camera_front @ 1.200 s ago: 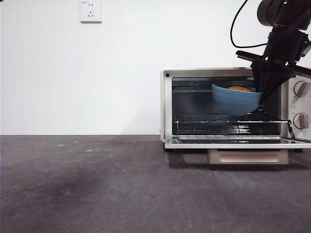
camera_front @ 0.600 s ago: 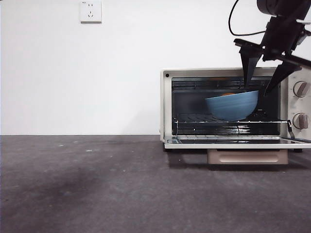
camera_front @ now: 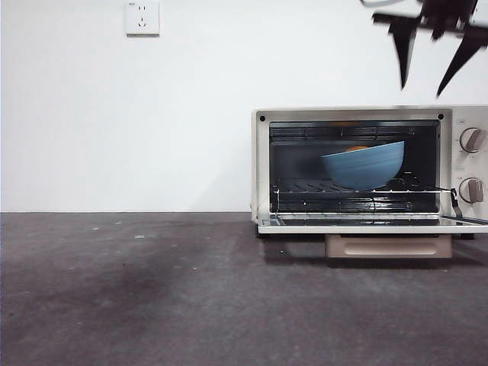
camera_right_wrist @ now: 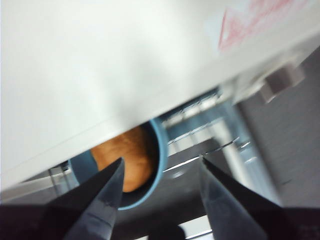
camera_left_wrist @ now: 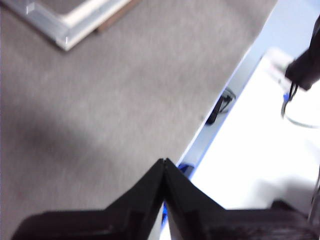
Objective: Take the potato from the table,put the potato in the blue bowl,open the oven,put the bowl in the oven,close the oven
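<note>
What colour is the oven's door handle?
Beige; the handle shows best in the front view, below the open door.

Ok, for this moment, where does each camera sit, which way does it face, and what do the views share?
Front view: low at table height, facing the open oven with the blue bowl on its rack; the right tool, open, hangs above.
Left wrist view: on the left arm, looking down at the table; the left tool is shut.
Right wrist view: above the oven top, looking down at the potato in the bowl, between open jaws.
Front and right wrist views share oven, bowl and potato.
</note>
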Tool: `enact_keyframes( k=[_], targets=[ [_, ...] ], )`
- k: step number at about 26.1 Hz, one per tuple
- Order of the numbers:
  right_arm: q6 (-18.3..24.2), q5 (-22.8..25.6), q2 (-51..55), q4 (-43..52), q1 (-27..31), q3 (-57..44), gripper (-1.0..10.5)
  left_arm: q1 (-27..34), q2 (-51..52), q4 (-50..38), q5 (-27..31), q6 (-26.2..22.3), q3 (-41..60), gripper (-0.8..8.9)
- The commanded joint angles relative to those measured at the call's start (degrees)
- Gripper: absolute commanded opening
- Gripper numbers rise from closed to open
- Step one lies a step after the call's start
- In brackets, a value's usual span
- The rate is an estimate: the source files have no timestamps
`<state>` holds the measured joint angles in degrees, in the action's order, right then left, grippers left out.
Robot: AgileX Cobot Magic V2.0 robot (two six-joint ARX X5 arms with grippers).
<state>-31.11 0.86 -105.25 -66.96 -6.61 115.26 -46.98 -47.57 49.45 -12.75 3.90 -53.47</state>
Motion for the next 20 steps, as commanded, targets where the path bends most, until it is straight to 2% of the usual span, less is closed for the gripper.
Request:
enact_keyframes(
  k=[1, 6, 8, 12, 15, 17, 20],
  targets=[
    [9.38, 2.58, 1.68, -2.67, -0.17, 4.42, 2.5, 0.55, -2.51, -4.44, -2.84, -0.33, 0.5, -0.08],
    [19.5, 5.92, 7.52, -4.09, -0.17, 7.06, 2.5, 4.31, -9.49, -12.07, -11.34, 1.81, 0.5, -0.08],
    [22.62, 9.01, 10.21, -5.6, -0.17, 7.04, 2.5, 6.91, -13.42, -15.06, -16.0, 2.8, 0.5, -0.08],
    [25.44, 15.34, 15.32, -8.63, -0.17, 6.88, 2.5, 12.5, -21.97, -21.03, -26.18, 5.77, 0.5, -0.08],
    [26.4, 16.22, 19.54, -9.29, -0.17, 6.78, 2.5, 16.22, -29.24, -27.5, -33.7, 12.15, 0.37, -0.07],
    [27.52, 16.15, 22.47, -9.42, -0.17, 6.78, 2.5, 17.92, -34.12, -31.69, -35.34, 17.99, -0.2, -0.07],
    [29.05, 16.06, 26.51, -9.86, -0.17, 6.75, 2.2, 19.04, -40.5, -34.07, -35.1, 20.2, -2.51, -0.07]
  ],
)
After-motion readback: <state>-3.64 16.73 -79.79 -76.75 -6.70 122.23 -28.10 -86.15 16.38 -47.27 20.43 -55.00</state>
